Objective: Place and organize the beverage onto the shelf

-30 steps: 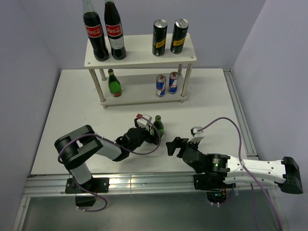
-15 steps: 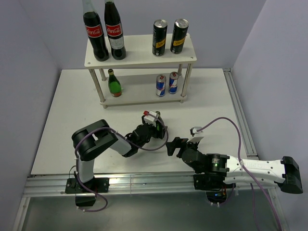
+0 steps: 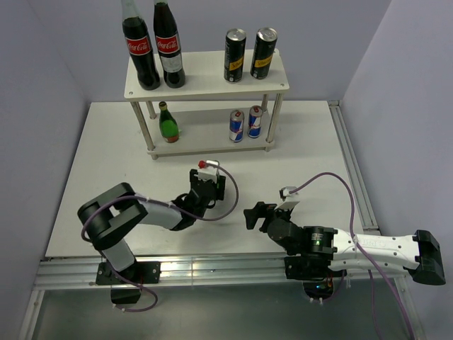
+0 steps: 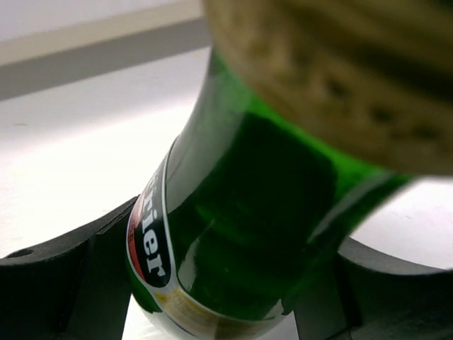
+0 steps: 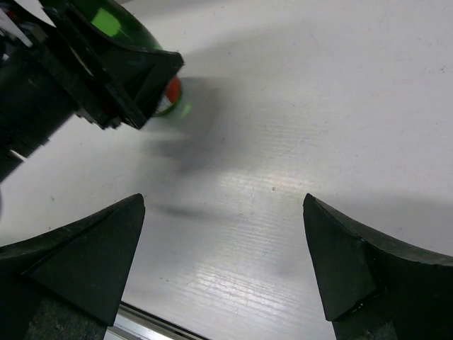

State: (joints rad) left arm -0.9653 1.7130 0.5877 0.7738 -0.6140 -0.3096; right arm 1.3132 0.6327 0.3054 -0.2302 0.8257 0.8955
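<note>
1. At the left end of the top board of the shelf, which stands at 12 o'clock on the table, the cola bottles stand upright side by side.
2. Below them, at the left end of the lower board, the shelved green bottle stands upright on its own.
3. The left pincer sits low over the table's near half, toward 6 o'clock from the shelf and well apart from it. Its arm reaches in from 8 o'clock.
4. That pincer is pinching the held green bottle. In the left wrist view a dark finger presses each side of the glass just beside the label. From overhead the pincer hides the bottle. The right wrist view catches a green sliver of it at 10 o'clock. I cannot tell whether its base touches the table.
5. At the right end of the top board, the two black cans stand upright, close together.
6. Under them on the lower board, the two blue-and-silver cans stand upright, nearly touching.
7. The right pincer hangs over the table at 4 o'clock from the left one, near it but apart. Its fingers are spread wide with only bare table between them, and they point toward 10 o'clock.
</note>
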